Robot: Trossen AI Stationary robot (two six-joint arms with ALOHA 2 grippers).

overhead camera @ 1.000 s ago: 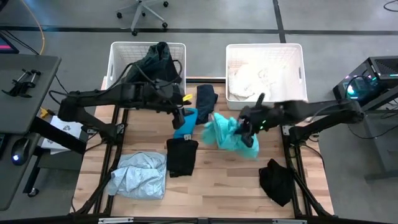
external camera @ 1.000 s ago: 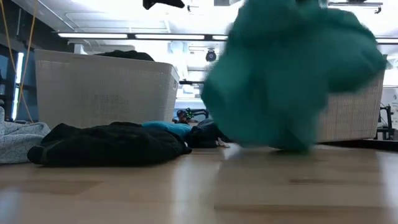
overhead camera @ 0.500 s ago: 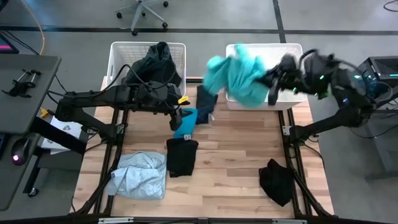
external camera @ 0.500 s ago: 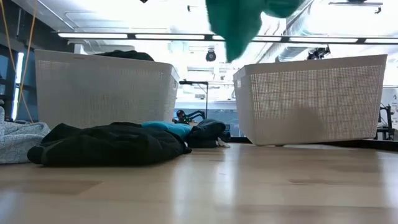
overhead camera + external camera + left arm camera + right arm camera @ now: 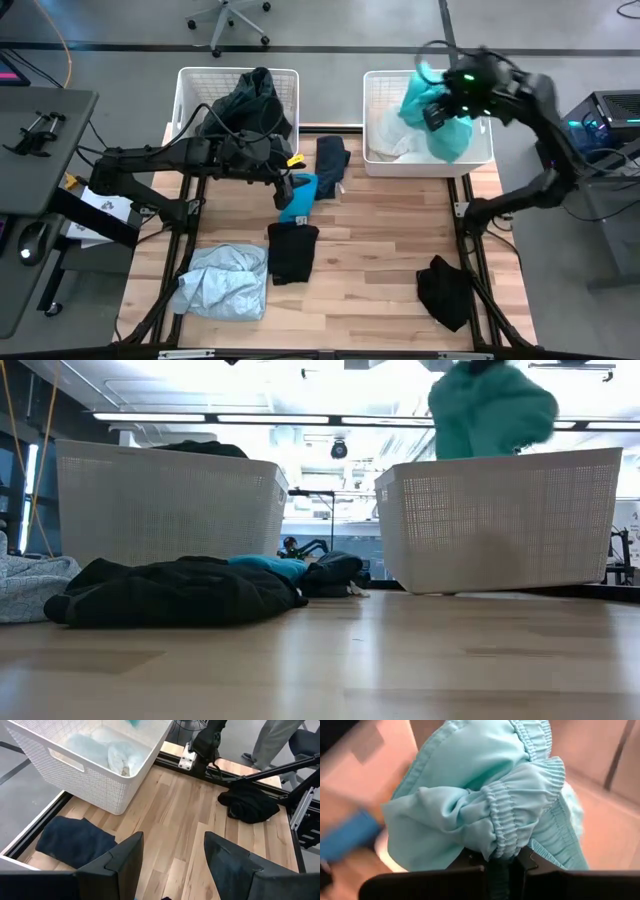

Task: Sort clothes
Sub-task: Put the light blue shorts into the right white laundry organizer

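Right gripper has its fingers clamped on the teal garment, dangling it over the right basket for lights, while the left gripper waits with fingers spread above the desk.

Two white baskets: the left basket and the right basket. Five garments lie on the table: pale blue, black, bright blue, navy, and another black one. One dark garment sits in the left basket, one white garment in the right, below the right gripper, which clamps one teal garment
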